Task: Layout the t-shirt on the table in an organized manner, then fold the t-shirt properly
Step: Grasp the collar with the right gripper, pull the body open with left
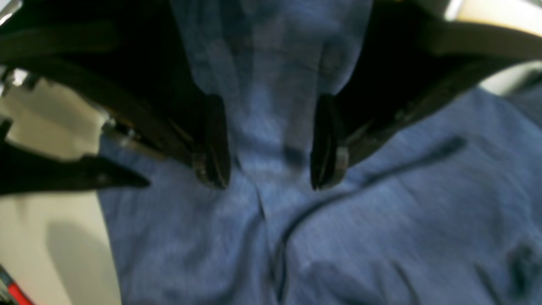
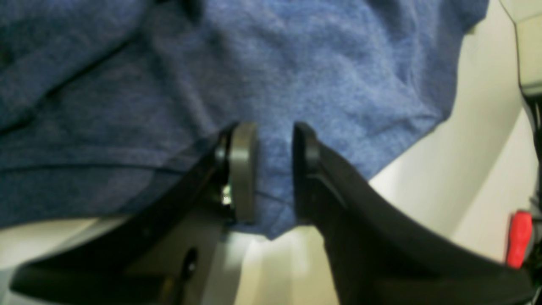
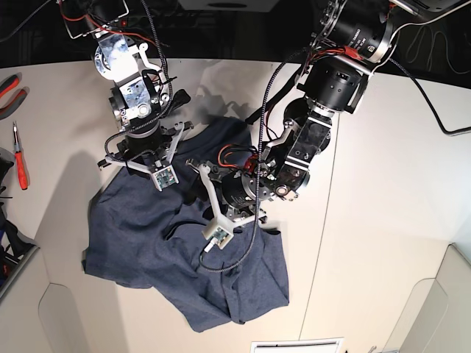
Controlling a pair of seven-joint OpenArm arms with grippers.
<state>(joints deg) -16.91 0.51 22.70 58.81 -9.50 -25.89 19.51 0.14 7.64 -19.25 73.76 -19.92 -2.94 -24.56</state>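
Spreading a crumpled t-shirt (image 3: pixel 162 243) across the tabletop (image 3: pixel 383 220): right jaws part open over its edge, left jaws wide; next, pull flat.

So the left gripper (image 1: pixel 271 144) is right down over the t-shirt (image 1: pixel 381 220), jaws spread wide, one dark fingertip (image 1: pixel 214 148) on either side of a raised ridge of blue heathered fabric that runs up between them. Can't tell if the tips actually touch the cloth, it's pretty blurry. The shirt is rumpled, with a dark crease curving off toward the right and a few smaller wrinkles lower down. The off-white table (image 1: pixel 51 245) shows bare on the left, past the shirt's edge.
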